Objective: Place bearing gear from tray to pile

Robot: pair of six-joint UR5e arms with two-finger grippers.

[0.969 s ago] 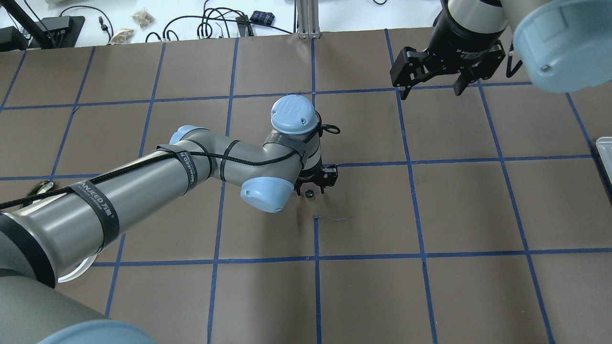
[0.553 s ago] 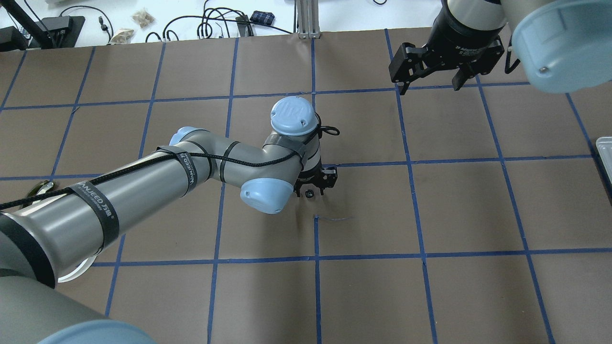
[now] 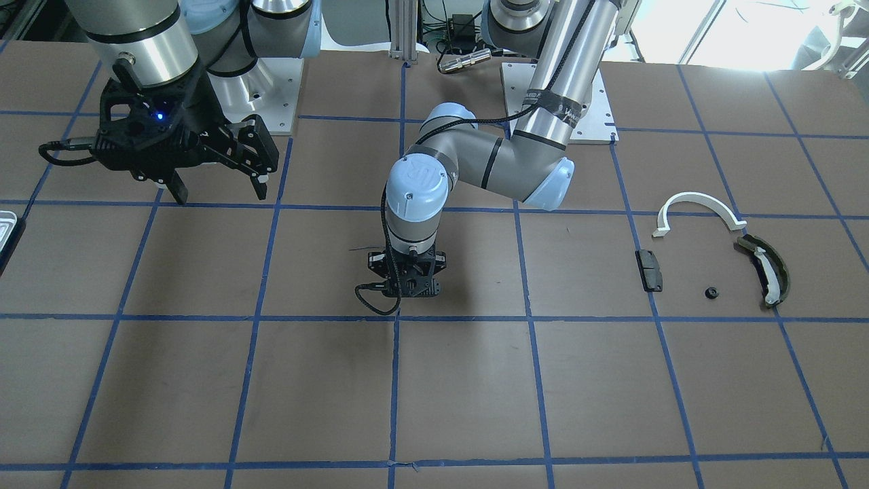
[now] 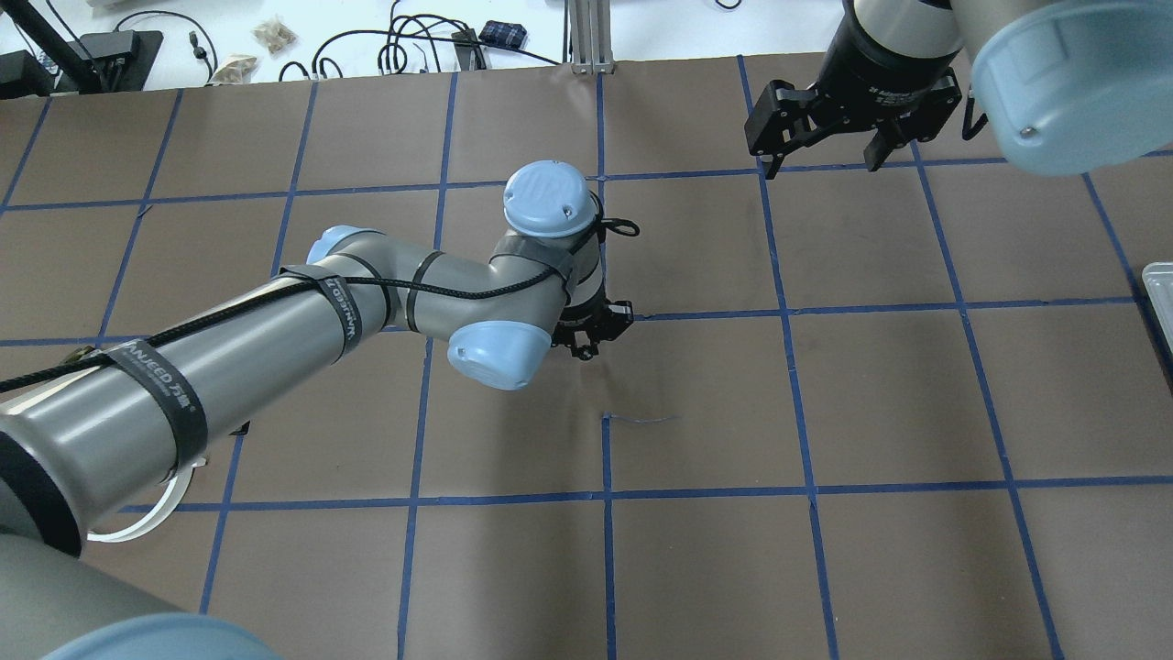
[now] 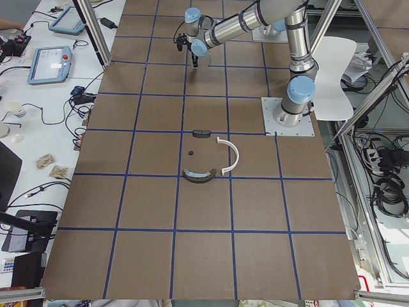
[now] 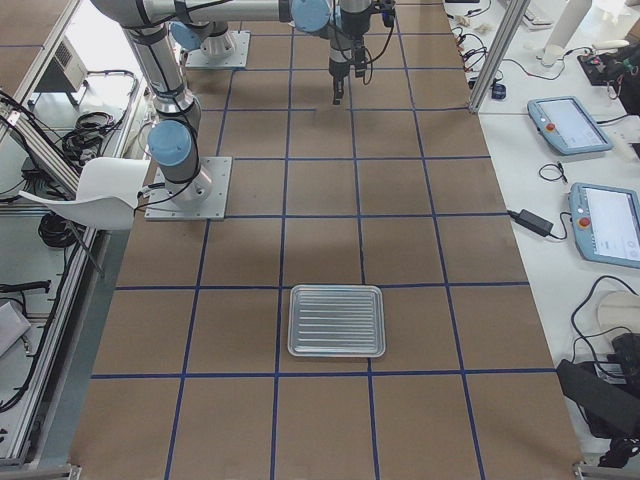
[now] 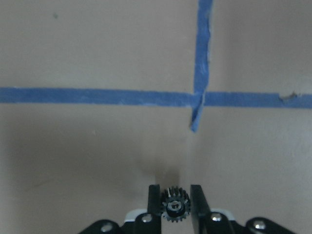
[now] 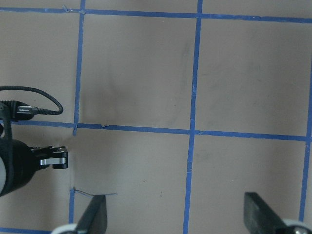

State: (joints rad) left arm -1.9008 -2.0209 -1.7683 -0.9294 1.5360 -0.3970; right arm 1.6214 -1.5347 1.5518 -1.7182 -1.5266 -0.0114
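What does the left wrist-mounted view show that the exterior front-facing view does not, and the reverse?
Only the left wrist-mounted view shows the small black toothed gear, clamped between the fingers of the left gripper. Only the exterior front-facing view shows the pile: a white semicircular arc, an olive curved piece with a white strip, a black rectangular block and a small black round part; also the open right gripper and an edge of the pale tray. Both show the left gripper and the brown table with blue tape lines.

Taped table (image 8: 136,73) — right gripper (image 8: 175,214) splayed
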